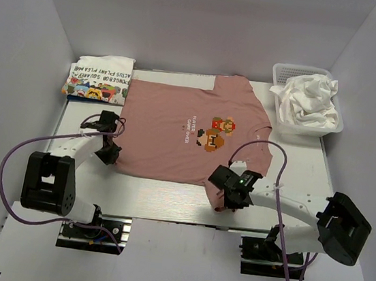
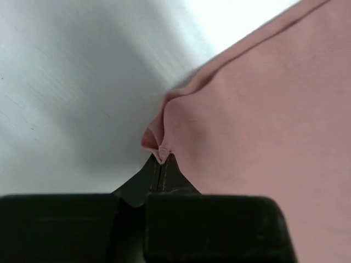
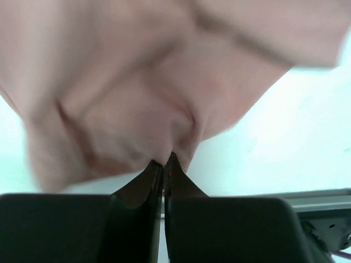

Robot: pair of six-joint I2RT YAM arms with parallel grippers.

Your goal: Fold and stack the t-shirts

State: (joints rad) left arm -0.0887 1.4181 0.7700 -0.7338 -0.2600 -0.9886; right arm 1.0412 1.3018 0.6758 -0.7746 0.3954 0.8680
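A dusty pink t-shirt point(image 1: 174, 139) with a pixel-figure print lies spread flat in the middle of the table. My left gripper point(image 1: 112, 152) is shut on the shirt's near left edge, and the left wrist view shows the fabric point(image 2: 247, 137) pinched at the fingertips point(image 2: 160, 160). On the near right side my right gripper point(image 1: 228, 195) is shut on a bunched corner of the same shirt, with pink cloth point(image 3: 126, 109) gathered above the closed fingertips point(image 3: 164, 160). A folded white t-shirt with colourful cartoons point(image 1: 99, 78) rests at the back left.
A white mesh basket point(image 1: 281, 76) at the back right holds crumpled white t-shirts point(image 1: 309, 100). White walls enclose the table on three sides. Purple cables loop from both arms, one arching over the shirt's right sleeve point(image 1: 270, 145).
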